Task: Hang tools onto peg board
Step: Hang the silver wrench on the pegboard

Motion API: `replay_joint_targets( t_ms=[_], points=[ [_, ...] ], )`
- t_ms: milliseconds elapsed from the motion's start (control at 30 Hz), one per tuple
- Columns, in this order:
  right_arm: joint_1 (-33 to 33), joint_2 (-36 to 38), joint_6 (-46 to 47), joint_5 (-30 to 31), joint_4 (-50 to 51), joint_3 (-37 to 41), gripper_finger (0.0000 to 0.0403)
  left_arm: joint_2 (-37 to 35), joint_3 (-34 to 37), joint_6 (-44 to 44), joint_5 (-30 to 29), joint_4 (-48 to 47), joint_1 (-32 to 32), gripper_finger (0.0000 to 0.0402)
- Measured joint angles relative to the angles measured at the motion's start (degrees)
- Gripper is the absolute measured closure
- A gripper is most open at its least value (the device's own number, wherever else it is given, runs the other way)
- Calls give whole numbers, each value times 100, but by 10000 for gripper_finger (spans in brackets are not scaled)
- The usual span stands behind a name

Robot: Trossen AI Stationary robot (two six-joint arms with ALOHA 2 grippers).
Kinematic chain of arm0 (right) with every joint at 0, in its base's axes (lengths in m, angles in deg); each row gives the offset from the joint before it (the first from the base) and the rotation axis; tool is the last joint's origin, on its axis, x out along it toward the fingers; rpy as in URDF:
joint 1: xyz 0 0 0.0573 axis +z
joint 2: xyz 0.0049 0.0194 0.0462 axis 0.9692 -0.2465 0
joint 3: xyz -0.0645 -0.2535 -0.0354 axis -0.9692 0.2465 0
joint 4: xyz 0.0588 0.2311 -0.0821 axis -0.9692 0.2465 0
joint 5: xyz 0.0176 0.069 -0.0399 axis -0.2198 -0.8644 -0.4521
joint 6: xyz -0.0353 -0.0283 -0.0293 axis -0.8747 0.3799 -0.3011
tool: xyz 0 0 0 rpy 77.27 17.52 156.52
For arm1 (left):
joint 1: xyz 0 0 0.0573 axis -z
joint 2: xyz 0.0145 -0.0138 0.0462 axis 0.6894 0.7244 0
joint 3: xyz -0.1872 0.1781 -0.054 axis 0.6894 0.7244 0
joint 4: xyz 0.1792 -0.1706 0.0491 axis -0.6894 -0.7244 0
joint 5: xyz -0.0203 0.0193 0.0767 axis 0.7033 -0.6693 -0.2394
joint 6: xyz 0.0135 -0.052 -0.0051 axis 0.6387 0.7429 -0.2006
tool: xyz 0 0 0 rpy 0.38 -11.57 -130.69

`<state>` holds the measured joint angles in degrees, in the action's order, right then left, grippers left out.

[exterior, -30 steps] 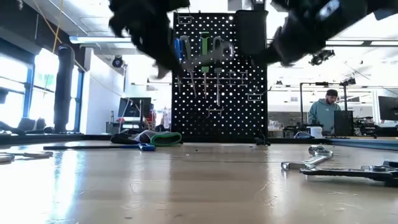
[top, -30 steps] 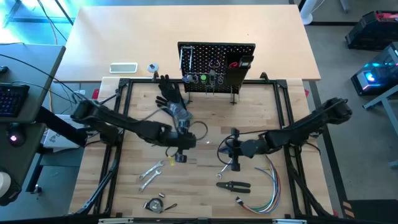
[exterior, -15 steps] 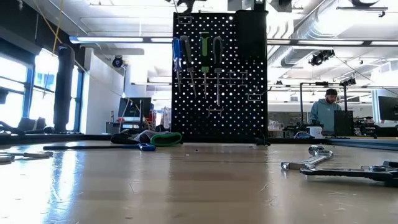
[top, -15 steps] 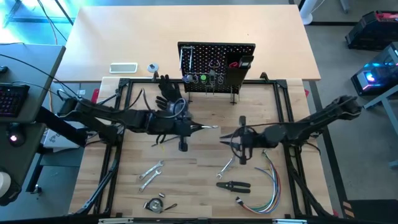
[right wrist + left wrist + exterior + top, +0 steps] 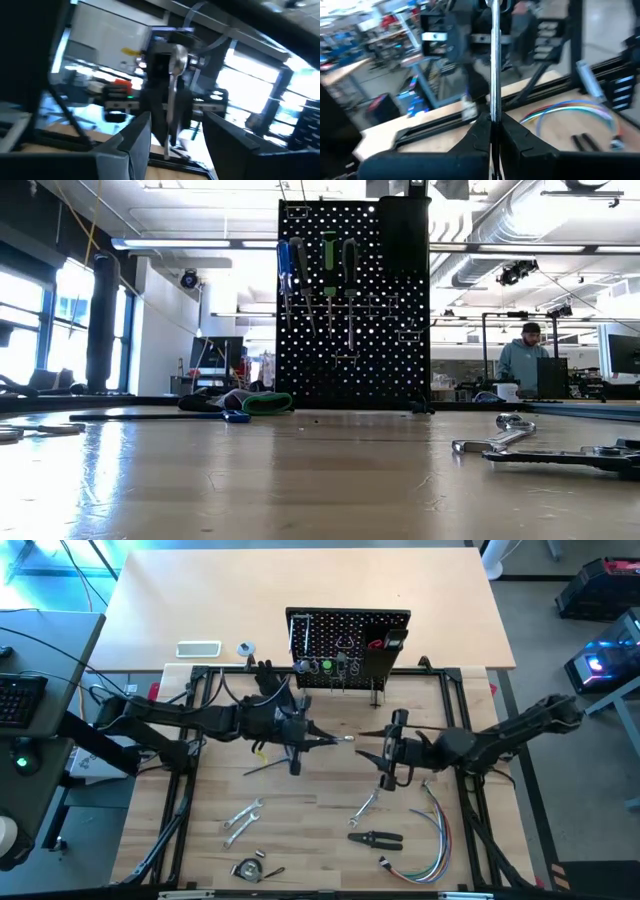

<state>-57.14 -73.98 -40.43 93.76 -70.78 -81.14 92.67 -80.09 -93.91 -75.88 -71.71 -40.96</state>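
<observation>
- mid-table, in front of the board (image 5: 348, 642), the left gripper (image 5: 312, 740) pinches one end of a silver wrench (image 5: 334, 741) held level in the air.
- past the wrench's free end, the right gripper (image 5: 378, 752) faces the left one, fingers spread; its wrist view shows the wrench's round head (image 5: 176, 61) between and beyond the fingers (image 5: 131, 142), not touched.
- behind the wrench, the board stands upright with blue, green and dark-handled tools (image 5: 322, 275) on its hooks.
- nearer than the wrench, on the table (image 5: 320, 840): two more wrenches (image 5: 241, 819), another wrench (image 5: 364, 808), pliers (image 5: 375, 837), and wires (image 5: 425, 860) just beside them.
- behind the left arm lies a glove (image 5: 270, 685).
</observation>
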Motion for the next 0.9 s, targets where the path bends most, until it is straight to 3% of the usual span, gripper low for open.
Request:
replay_joint_targets(
  t_ms=[67, 133, 267, 500, 900],
  points=[
    [-63, -4, 69, -398, 214, -114, 231, 0, 0, 130, 292, 6, -90, 397],
    [-94, -41, 186, -549, 352, -248, 231, 0, 1, 181, 138, 4, -131, 397],
    [-105, -226, 389, -168, 452, -389, 231, 2, 44, -64, -741, 28, -135, 397],
    [-99, -645, 974, 1066, 365, -394, 231, 26, 44, -896, -2546, 142, 156, 397],
    [-359, -1351, 1279, 1691, -1264, -394, 231, 911, 46, -2557, -4961, 1657, 743, 397]
  ],
)
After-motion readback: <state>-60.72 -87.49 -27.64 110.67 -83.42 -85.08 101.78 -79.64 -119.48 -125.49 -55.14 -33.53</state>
